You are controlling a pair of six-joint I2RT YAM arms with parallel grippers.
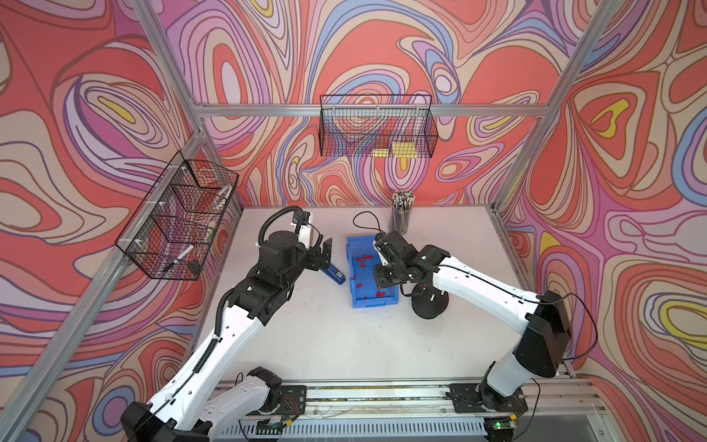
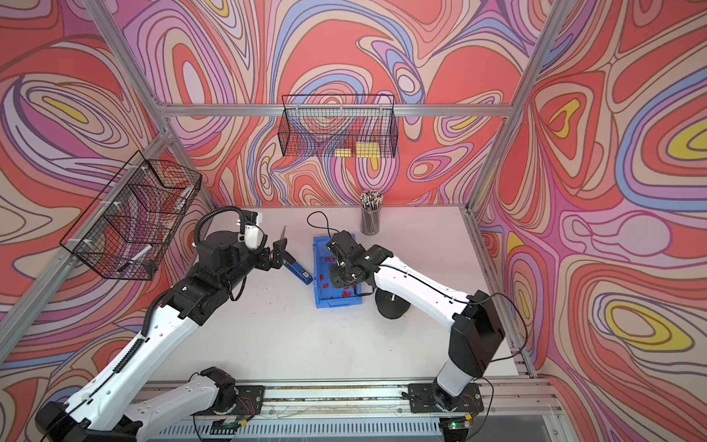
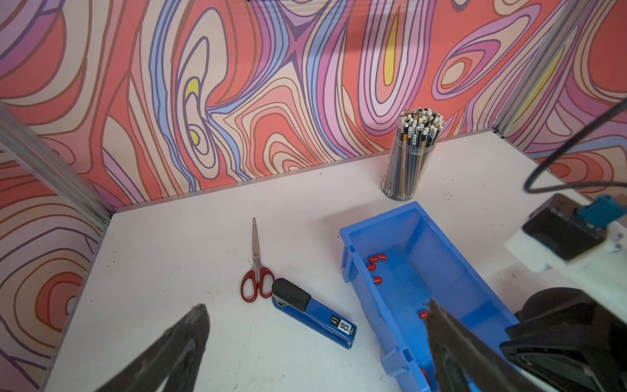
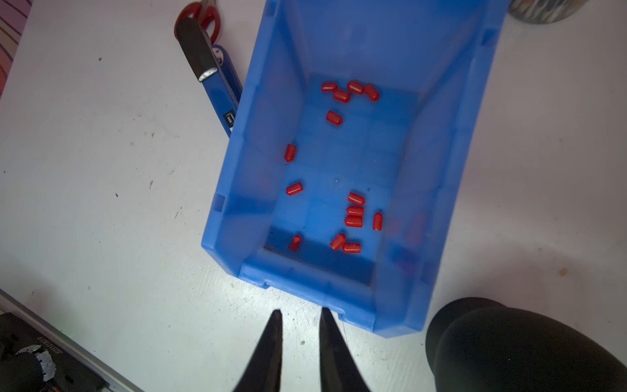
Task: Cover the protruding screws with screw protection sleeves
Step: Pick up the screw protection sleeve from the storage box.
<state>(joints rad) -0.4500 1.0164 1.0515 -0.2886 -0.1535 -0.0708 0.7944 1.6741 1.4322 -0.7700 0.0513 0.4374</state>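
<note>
Blue plastic bin (image 1: 373, 304), open-topped, sits near the middle of the white table (image 1: 325, 344).

Surroundings:
- Blue stapler (image 3: 312, 312) with a black top lies slantwise just beside the bin's left wall.
- Red-handled scissors (image 3: 257, 268) lie closed behind the stapler. The handles are against its rear end; I cannot tell if they touch.
- Cup of pencils (image 1: 401, 214) stands upright behind the bin, near the back wall.
- Two wire baskets (image 1: 377, 126) hang on the walls, well above the table.

In the way: the right arm (image 1: 478, 275) crosses over the black domed base (image 1: 430, 306) and hides part of it in both top views. The right wrist view shows only the dome's dark edge, no studs. The base stands just right of the bin's near end; I cannot tell whether they touch.

Screws (image 1: 432, 297): two thin silvery studs show, upright on the base and bare. Another, at the arm's edge, has a red sleeve on it. Any others are hidden under the arm.

Sleeves (image 4: 354, 210): short bright red caps, all but the one on a screw lying on their sides on the bin floor. One cluster is at the far end, a larger one is toward the near end, and a few singles lie along the left wall.

Right gripper (image 4: 301, 313): above the bin's near right part, jaws a narrow gap apart, nothing between them.

Left gripper (image 3: 315, 309): above the stapler, left of the bin, jaws spread wide, empty.
</note>
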